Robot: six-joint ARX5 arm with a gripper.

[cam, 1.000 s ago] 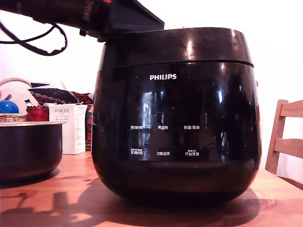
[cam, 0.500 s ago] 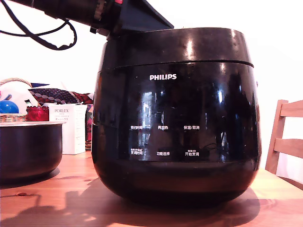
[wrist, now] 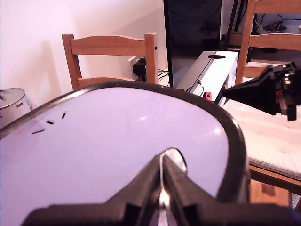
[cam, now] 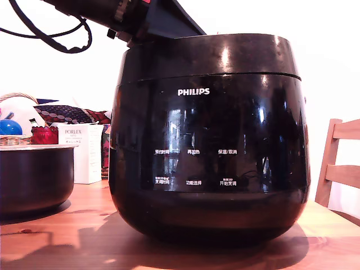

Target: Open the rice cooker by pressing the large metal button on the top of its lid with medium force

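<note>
Glossy black on the rice cooker (cam: pixel 208 140), mirror-smooth, window glare sliding across its front. The lid (wrist: pixel 117 155) under the gripper (wrist: pixel 162 176) shines pale and slick; the matt black fingers (wrist: pixel 183 188) close together over a bright metal button (wrist: pixel 175 157). Beneath it all, a warm wooden table (cam: pixel 56 247), grain showing. Beside the cooker, a dark metal pot (cam: pixel 35 177) with a dull sheen.

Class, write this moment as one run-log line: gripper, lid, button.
gripper: shut, tips at the button | glossy black rice cooker lid: closed | small shiny metal button: beside fingertips, contact unclear
</note>
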